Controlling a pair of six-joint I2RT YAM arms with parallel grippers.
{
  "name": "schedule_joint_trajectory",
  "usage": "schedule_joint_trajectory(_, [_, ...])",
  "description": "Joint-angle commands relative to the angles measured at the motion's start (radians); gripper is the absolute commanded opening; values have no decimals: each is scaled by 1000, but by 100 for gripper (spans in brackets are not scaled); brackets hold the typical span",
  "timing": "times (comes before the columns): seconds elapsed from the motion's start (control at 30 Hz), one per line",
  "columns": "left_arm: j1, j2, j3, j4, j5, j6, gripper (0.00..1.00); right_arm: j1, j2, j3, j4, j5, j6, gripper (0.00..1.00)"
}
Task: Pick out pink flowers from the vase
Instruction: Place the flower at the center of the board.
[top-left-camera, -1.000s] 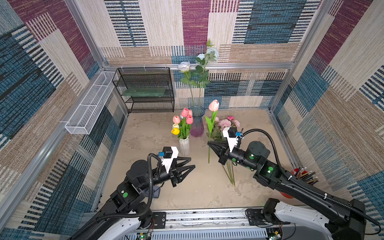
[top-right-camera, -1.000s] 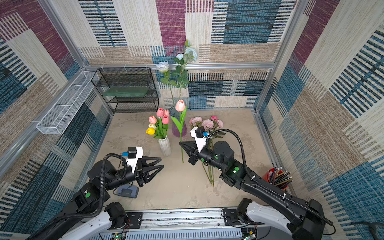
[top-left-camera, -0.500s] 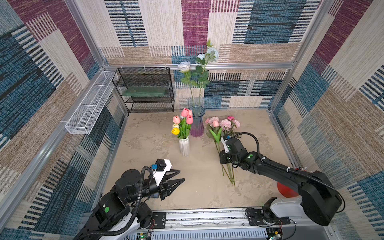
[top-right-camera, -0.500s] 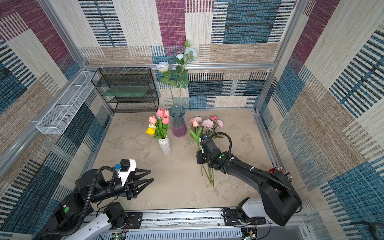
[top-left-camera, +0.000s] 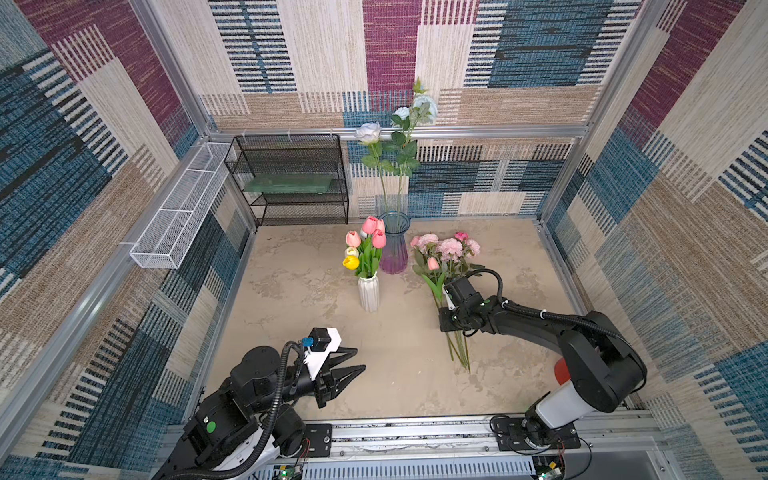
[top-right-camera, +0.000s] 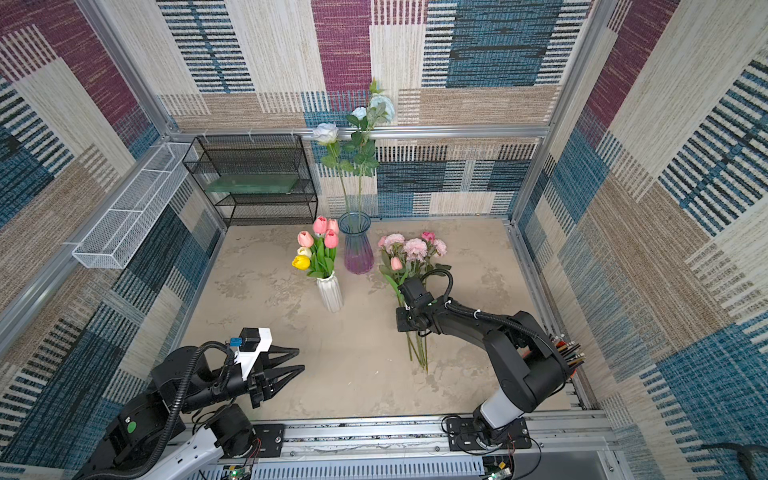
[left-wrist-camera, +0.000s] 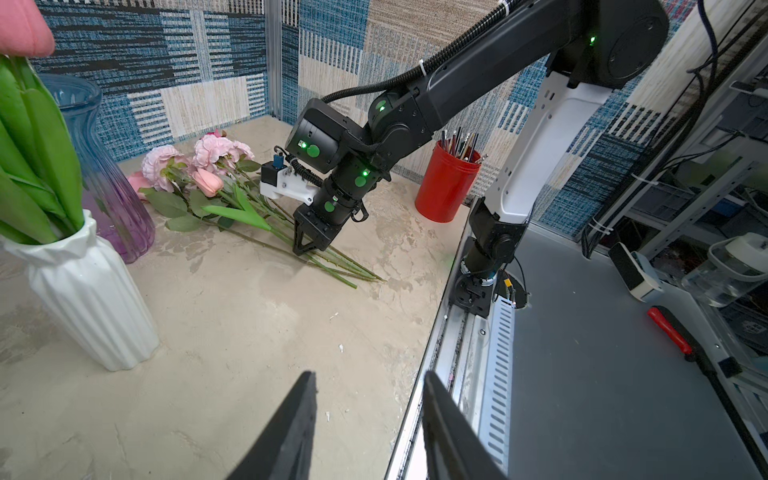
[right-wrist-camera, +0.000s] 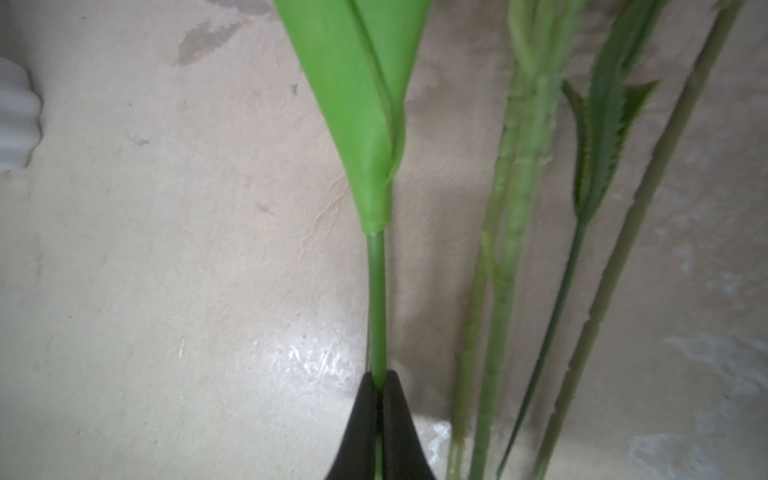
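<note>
Here the right pincer (right-wrist-camera: 378, 380) clamps the pink tulip stem (right-wrist-camera: 377, 299).

Ribbed white vase (left-wrist-camera: 89, 299) glossy; tinted glass vase (top-left-camera: 394, 249) translucent; tabletop (top-left-camera: 291, 291) matt; mesh rack (top-left-camera: 291, 153) metal.

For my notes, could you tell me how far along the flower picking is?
Done: pink peonies and a rose lie on the table. In hand: the right gripper is shut on a pink tulip's stem, low by that pile. To do: four pink tulips stand in the white vase; the left gripper hovers open.
</note>
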Motion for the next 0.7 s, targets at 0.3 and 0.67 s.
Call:
schedule_joint_trajectory(0.3, [1, -3, -6, 17, 32, 31, 44, -18, 56, 4, 13, -41, 31, 15])
schedule_joint_trajectory(0.67, [1, -7, -8, 11, 22, 40, 44, -19, -62, 47, -65, -15, 30, 31])
